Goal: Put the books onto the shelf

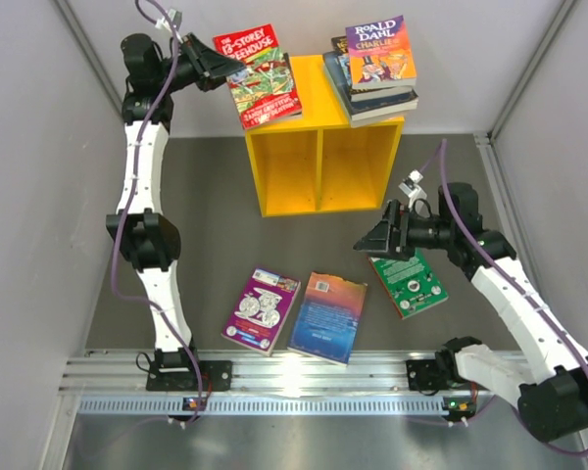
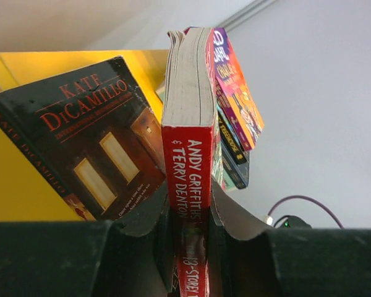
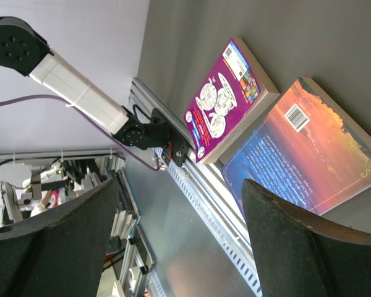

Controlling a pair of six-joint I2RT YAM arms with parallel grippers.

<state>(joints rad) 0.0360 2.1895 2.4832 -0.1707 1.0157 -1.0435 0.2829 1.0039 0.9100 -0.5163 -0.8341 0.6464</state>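
My left gripper is shut on the spine of a red book, held above the left half of the yellow shelf. In the left wrist view the gripper clamps the red book edge-up, beside a dark brown book lying on the shelf top. A stack of books topped by the Roald Dahl book rests on the shelf's right half. My right gripper hangs open and empty beside a green book. A purple book and a blue-orange book lie flat on the mat.
A metal rail carrying both arm bases runs along the near edge. Grey walls close in the left, right and back. In the right wrist view the purple book and the blue-orange book lie just beyond the rail.
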